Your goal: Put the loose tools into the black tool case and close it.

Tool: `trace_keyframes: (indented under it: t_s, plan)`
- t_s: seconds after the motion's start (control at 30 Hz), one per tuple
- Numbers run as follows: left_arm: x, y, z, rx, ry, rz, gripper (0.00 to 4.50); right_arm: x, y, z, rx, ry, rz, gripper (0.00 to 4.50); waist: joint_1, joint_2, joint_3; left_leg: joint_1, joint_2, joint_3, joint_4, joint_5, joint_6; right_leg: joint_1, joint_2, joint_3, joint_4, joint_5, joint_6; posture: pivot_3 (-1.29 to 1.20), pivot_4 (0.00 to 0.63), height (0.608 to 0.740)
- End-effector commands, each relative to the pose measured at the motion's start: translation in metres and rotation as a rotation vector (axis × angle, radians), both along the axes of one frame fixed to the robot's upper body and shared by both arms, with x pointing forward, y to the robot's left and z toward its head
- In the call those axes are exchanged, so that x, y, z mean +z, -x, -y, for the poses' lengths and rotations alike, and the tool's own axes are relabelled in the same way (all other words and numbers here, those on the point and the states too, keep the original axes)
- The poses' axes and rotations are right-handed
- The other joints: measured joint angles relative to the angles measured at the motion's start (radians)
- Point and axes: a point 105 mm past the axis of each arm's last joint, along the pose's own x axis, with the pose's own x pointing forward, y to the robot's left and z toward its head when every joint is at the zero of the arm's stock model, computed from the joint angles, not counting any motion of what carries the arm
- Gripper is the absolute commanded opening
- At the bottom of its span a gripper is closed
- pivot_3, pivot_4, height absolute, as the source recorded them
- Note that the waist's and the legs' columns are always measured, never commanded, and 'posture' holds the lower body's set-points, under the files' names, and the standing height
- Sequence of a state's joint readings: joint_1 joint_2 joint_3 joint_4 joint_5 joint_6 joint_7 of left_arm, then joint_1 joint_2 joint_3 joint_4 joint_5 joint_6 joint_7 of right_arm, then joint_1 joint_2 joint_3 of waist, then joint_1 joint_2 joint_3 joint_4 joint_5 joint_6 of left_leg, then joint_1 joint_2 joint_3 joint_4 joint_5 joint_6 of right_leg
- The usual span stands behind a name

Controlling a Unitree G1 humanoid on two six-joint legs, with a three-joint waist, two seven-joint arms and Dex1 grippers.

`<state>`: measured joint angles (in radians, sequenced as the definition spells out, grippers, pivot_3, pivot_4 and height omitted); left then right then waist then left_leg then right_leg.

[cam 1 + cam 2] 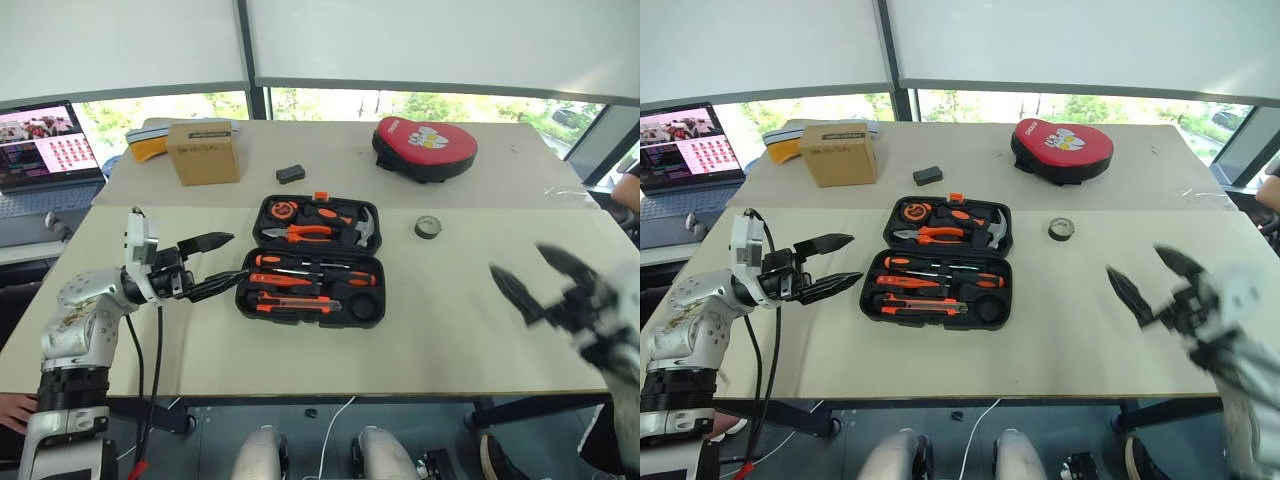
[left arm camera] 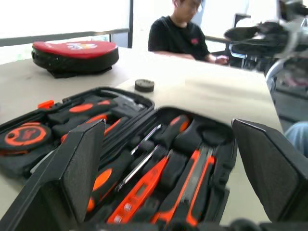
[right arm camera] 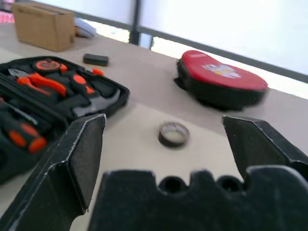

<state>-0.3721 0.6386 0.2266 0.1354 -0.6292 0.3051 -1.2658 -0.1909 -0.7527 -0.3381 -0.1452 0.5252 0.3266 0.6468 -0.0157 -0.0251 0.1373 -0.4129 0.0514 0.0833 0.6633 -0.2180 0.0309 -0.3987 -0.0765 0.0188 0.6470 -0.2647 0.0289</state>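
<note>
- Bright daylight from the windows (image 1: 400,105) behind the table (image 1: 470,320); blinds glare white
- Soft, faint shadows
- right gripper (image 1: 545,280) motion-blurred; wrist-view foregrounds out of focus

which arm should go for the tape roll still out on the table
Right. The tape roll lies on the table right of the open case, on the right end effector's side. That end effector is open. The left end effector is across the case.
</note>
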Motion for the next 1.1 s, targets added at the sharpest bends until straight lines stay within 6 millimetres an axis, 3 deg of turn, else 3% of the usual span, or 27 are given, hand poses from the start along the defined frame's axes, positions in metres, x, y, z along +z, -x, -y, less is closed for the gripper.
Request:
trace_keyframes:
  t_s: [0.03, 0.13, 0.2, 0.4, 0.57, 0.87, 0.97, 1.1]
  plan:
    - [0.012, -0.003, 0.002, 0.018, -0.008, 0.056, 4.49, -0.005, -0.046, -0.01, -0.017, 0.151, -0.2, 4.5, 0.0, 0.0, 0.0, -0.002, 0.0, 0.0, -0.001, 0.0, 0.0, -0.003, 0.0, 0.0, 0.0, 0.0, 0.0, 0.0, 0.15, 0.74]
    - [0.011, -0.004, 0.003, 0.022, -0.015, 0.053, 4.49, 0.002, -0.077, -0.022, -0.017, 0.174, -0.279, 4.5, 0.004, 0.0, 0.001, -0.004, -0.001, 0.001, -0.002, 0.001, -0.001, -0.006, 0.0, 0.001, 0.0, 0.0, 0.0, 0.0, 0.15, 0.74]
    - [0.009, -0.004, 0.006, 0.024, -0.021, 0.058, 4.49, -0.005, -0.099, -0.03, -0.019, 0.212, -0.368, 4.5, 0.004, 0.001, 0.001, -0.008, -0.001, 0.002, -0.003, 0.001, -0.001, -0.008, 0.0, 0.0, -0.001, 0.0, 0.0, 0.0, 0.15, 0.74]
    - [0.004, 0.002, 0.011, 0.026, -0.038, 0.063, 4.49, -0.025, -0.13, -0.037, -0.071, 0.282, -0.481, 4.5, 0.011, 0.001, 0.001, -0.022, -0.003, 0.007, -0.002, 0.001, -0.001, -0.02, -0.002, -0.001, -0.001, 0.001, 0.002, 0.0, 0.15, 0.74]
    - [0.001, 0.004, 0.012, 0.027, -0.048, 0.06, 4.49, -0.033, -0.141, -0.044, -0.108, 0.29, -0.497, 4.5, 0.003, 0.001, 0.001, -0.025, -0.002, 0.008, -0.002, 0.002, -0.003, -0.024, -0.001, -0.001, 0.001, 0.001, 0.002, 0.0, 0.15, 0.74]
    - [0.004, 0.006, 0.01, 0.045, -0.061, 0.081, 4.49, -0.055, -0.14, -0.054, -0.11, 0.243, -0.586, 4.5, -0.002, 0.001, 0.002, -0.025, -0.002, 0.008, -0.002, 0.003, -0.004, -0.024, -0.001, -0.002, 0.001, 0.001, 0.002, 0.0, 0.15, 0.74]
    - [0.005, 0.007, 0.011, 0.037, -0.056, 0.087, 4.5, -0.063, -0.139, -0.053, -0.115, 0.242, -0.591, 3.75, -0.001, 0.001, 0.002, -0.025, -0.002, 0.007, -0.002, 0.003, -0.004, -0.024, -0.001, -0.002, 0.001, 0.001, 0.002, 0.0, 0.15, 0.74]
    - [0.005, 0.01, 0.014, 0.001, -0.071, 0.09, 4.5, -0.055, -0.142, -0.054, -0.105, 0.228, -0.524, 2.36, -0.002, 0.001, 0.002, -0.025, -0.002, 0.007, -0.002, 0.003, -0.004, -0.024, -0.001, -0.002, 0.001, 0.001, 0.002, 0.0, 0.15, 0.74]
